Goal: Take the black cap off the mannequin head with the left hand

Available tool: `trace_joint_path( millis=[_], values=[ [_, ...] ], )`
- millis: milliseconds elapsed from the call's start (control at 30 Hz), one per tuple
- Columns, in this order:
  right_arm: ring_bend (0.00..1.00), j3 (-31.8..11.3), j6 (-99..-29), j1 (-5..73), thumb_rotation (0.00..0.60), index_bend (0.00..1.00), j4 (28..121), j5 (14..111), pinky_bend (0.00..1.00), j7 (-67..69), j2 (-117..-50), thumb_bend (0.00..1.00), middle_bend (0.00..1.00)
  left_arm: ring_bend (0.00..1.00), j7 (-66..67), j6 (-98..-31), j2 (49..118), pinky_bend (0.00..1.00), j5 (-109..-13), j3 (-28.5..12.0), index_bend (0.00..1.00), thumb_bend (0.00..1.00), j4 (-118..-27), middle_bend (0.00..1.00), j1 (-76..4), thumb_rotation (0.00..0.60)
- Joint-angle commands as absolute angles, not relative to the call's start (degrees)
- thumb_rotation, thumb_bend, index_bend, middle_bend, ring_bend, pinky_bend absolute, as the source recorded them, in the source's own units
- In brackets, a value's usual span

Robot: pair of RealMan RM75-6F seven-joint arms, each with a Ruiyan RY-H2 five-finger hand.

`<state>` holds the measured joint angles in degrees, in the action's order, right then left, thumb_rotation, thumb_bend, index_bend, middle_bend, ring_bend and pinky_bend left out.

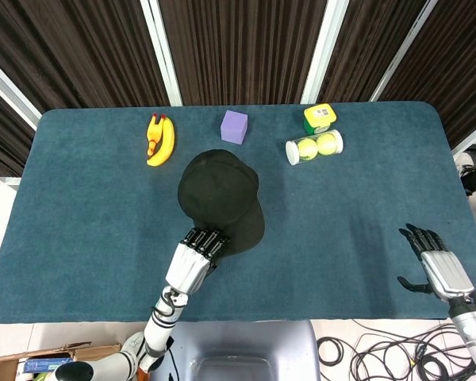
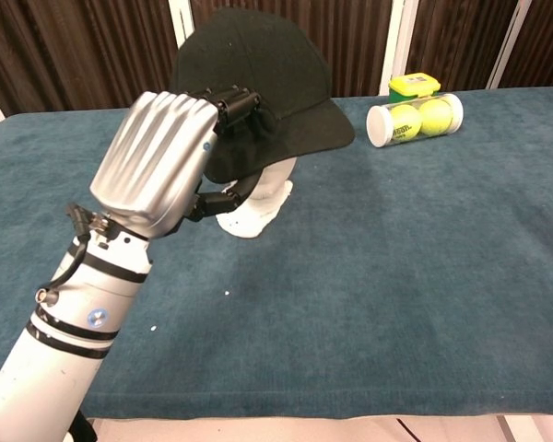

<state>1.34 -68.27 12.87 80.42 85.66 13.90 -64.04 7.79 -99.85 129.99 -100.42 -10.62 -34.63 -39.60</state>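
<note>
Robot lab: curtained walls, cabled floor (image 1: 381, 349)

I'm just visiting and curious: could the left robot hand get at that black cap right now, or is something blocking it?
Probably yes. The left robot hand is already at the black cap, its fingers on the brim's near edge and its thumb under it. Nothing lies between them; the banana and the ball tube sit well behind.
</note>
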Motion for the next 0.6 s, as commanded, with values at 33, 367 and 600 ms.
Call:
trace_joint_path(
  millis=[33, 367, 600],
  values=[
    [0.0, 1.41, -68.16, 12.87, 0.6, 0.0, 80.5, 85.69, 0.0, 13.88, -63.98, 0.17, 0.0, 0.56, 8.33, -100.38, 130.0, 0.6, -99.94, -10.48, 0.52, 0.48, -33.86, 0.56, -40.2, 0.6],
    [0.0, 1.53, -67.42, 13.02, 0.6, 0.0, 80.82, 85.61, 0.0, 13.49, -63.89, 0.17, 0.0, 0.71, 9.01, -104.87, 130.0, 0.73, -99.94, -9.91, 0.65, 0.6, -29.9, 0.71, -42.05, 0.6],
    [0.0, 1.62, -66.59, 13.21, 0.6, 0.0, 81.2, 85.33, 0.0, 13.22, -63.84, 0.17, 0.0, 0.73, 8.76, -108.28, 128.99, 0.76, -100.64, -9.66, 0.68, 0.63, -26.25, 0.74, -44.13, 0.6]
  ],
)
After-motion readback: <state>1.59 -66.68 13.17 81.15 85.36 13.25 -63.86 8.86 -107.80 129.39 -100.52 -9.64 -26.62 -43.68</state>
